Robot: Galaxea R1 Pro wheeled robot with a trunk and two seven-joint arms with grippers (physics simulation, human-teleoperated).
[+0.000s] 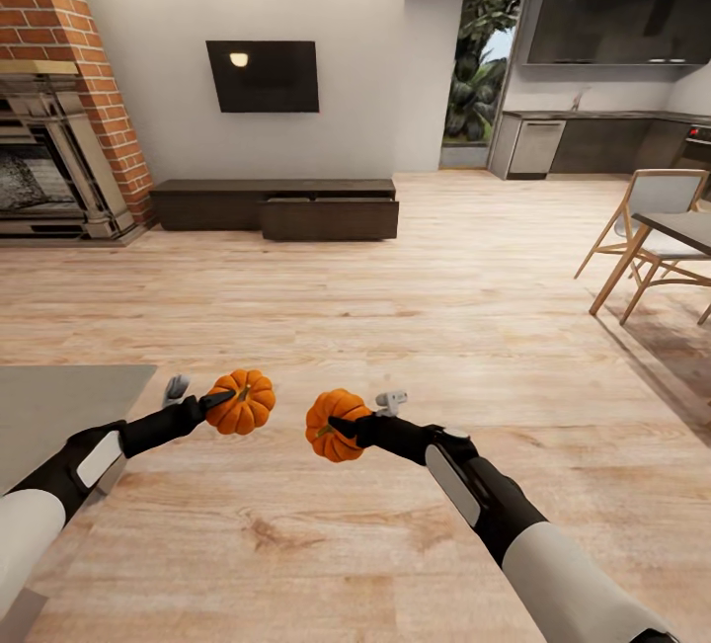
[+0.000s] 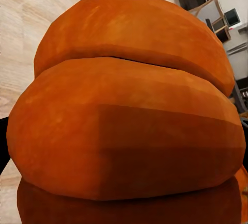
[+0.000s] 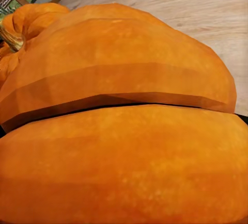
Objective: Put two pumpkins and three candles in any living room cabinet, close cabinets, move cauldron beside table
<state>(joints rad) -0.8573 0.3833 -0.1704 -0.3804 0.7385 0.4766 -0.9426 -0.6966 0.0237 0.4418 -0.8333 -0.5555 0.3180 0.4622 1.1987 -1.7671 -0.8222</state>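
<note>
From the head view, a pumpkin [image 1: 241, 402] is seen pinched in the left gripper [image 1: 219, 396] and a second pumpkin [image 1: 334, 424] pinched in the right gripper [image 1: 346, 425], both carried above the wood floor [image 1: 395, 307], near each other but apart; the cabinet [image 1: 276, 204] is seen well ahead against the wall, one drawer [image 1: 329, 216] pulled out. In the left wrist view, orange ribs [image 2: 129, 126] are pressed close to the lens — finger contact cannot be made out. In the right wrist view, the held pumpkin's ribs [image 3: 124, 146] crowd the frame, the other pumpkin's stem [image 3: 11, 40] glimpsed beyond. A slip could be caused by jolts while driving — or a collision between the two fruits.
</note>
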